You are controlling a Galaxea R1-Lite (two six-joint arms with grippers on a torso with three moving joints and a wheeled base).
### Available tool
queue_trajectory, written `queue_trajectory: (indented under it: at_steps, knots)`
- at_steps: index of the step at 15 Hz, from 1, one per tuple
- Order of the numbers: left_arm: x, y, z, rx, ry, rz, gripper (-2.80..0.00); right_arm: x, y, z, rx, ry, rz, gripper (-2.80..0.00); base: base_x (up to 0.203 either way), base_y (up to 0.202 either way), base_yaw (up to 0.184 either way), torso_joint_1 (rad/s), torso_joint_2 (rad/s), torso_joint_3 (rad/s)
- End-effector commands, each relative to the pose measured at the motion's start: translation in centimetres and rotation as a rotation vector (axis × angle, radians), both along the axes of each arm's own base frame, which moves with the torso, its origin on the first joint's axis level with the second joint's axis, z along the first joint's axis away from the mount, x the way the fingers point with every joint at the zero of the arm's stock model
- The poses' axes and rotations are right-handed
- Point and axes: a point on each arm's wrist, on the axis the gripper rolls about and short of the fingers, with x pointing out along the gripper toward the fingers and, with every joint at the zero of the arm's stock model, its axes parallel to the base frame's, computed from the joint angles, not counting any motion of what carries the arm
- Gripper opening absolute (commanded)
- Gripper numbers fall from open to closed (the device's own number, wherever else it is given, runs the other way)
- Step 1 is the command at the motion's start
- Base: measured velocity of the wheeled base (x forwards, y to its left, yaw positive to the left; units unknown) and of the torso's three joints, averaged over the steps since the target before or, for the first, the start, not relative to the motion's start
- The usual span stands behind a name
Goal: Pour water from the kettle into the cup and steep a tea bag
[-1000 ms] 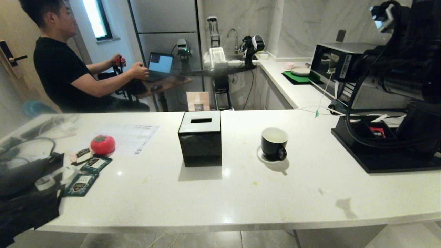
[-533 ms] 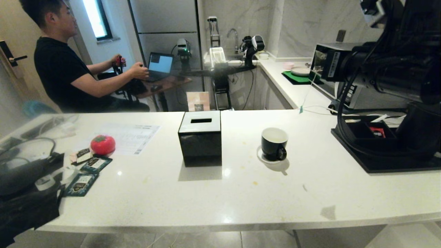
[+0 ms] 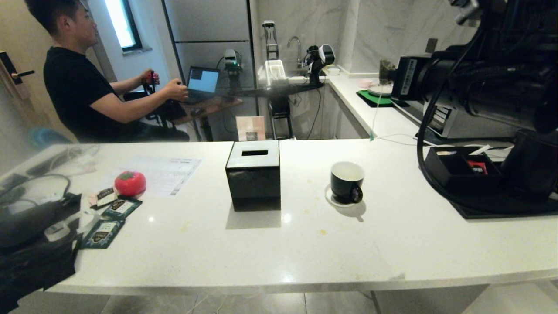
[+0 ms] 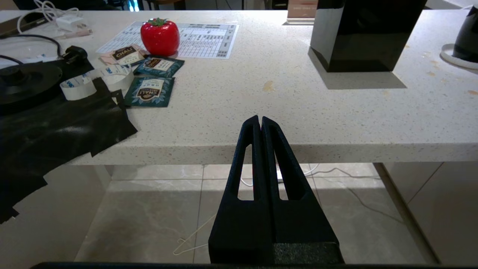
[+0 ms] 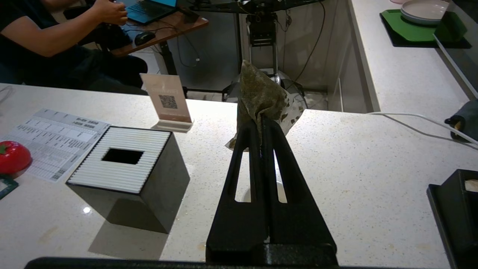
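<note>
while raised level, right gripper (image 5: pixel 261 121) pinches tea bag (image 5: pixel 261 95) above counter (image 5: pixel 354 157).

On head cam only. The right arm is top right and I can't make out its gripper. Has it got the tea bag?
Observer: Yes. In the right wrist view the right gripper is shut on the tea bag, and the bag sticks out past the fingertips.
Operator: Left arm? Not in my view at all.
Observer: The left wrist view shows the left gripper shut and empty, parked low in front of the counter edge.
</note>
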Motion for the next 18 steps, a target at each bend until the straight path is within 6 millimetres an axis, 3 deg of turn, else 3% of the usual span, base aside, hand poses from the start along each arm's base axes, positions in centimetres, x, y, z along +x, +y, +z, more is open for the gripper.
queue_trajectory:
  at_steps: [1,12,18]
  knots:
    - [0.0,0.0,0.0,0.001,0.000,0.000,-2.80,-0.3,0.2,0.1,0.002,-0.003,0.011,-2.80,0.000,0.000,0.000,0.000,0.00,0.000]
    - [0.0,0.0,0.0,0.011,0.000,0.000,-2.80,-2.4,2.4,0.5,0.009,-0.013,0.112,-2.80,0.000,0.000,0.000,0.000,0.00,0.000]
    - [0.0,-0.1,0.6,0.083,-0.047,-0.036,-2.80,-2.6,2.8,0.3,-0.001,-0.004,0.123,-2.80,0.000,0.000,0.000,0.000,0.00,0.000]
